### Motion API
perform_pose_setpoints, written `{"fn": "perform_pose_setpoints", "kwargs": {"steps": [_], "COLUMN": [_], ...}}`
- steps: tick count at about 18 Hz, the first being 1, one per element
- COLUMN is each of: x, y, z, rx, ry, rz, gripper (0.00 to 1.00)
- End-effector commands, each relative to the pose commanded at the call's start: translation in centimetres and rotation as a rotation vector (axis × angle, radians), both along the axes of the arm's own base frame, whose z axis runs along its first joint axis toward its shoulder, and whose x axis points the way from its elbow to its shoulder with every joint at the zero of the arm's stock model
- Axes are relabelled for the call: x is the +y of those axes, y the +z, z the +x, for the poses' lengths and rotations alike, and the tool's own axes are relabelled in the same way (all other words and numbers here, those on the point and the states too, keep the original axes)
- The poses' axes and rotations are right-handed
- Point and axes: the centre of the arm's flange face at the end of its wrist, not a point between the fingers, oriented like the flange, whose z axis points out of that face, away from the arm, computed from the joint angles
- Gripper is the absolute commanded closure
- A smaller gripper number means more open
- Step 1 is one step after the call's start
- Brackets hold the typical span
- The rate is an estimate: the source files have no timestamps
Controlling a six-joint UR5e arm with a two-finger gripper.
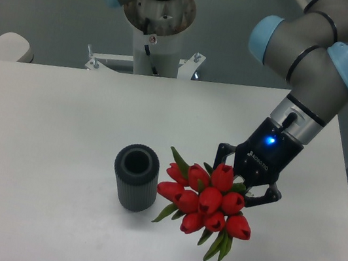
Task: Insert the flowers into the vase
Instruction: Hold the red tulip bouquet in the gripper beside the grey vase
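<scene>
**A:** Start with what is nearest to you. The flowers [206, 202] hang in the air low on the right side, the red blooms toward the camera, and just behind them the gripper [245, 181] seems closed on the bunch. The stems are hidden by the blooms, so you cannot see exactly where the fingers grip.

**B:** And the vase [135, 176]?

**A:** It stands upright, to the left of the bunch and near it, not touching. Its mouth looks narrower than the head of blooms. I think this is your main risk: if you lower the bunch while it is tilted, the stems may hit the thick rim and push the vase over, or the leaves may catch on the edge.

**B:** What room do I have?

**A:** The near edge of the table [43, 123] lies close under the bunch, and the right edge is not far from the arm. So move left and up, not forward. Beyond the vase, the table top is open as far as the robot base [155, 41] at the far edge.
</scene>
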Motion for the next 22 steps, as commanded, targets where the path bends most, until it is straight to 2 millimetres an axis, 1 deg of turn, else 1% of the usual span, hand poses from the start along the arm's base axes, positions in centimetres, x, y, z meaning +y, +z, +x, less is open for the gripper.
{"fn": "perform_pose_setpoints", "kwargs": {"steps": [2, 5, 9, 12, 14, 15, 17, 19, 22], "x": [0.1, 0.7, 0.8, 0.4, 0.4, 0.3, 0.0, -0.1, 0.0], "y": [-0.1, -0.1, 0.5, 0.7, 1.5, 1.9, 2.0, 2.6, 2.5], "z": [0.6, 0.8, 0.8, 0.6, 0.7, 0.7, 0.7, 0.7, 1.4], "rx": [-0.004, -0.002, -0.021, -0.093, -0.151, -0.156, -0.158, -0.169, -0.222], "ry": [-0.005, 0.004, 0.039, 0.072, 0.085, 0.088, 0.088, 0.072, 0.037], "rz": [0.013, 0.024, 0.061, 0.087, 0.133, 0.148, 0.16, 0.208, 0.277], "gripper": [0.82, 0.82, 0.82, 0.82, 0.82, 0.82, 0.82, 0.82, 0.81]}}
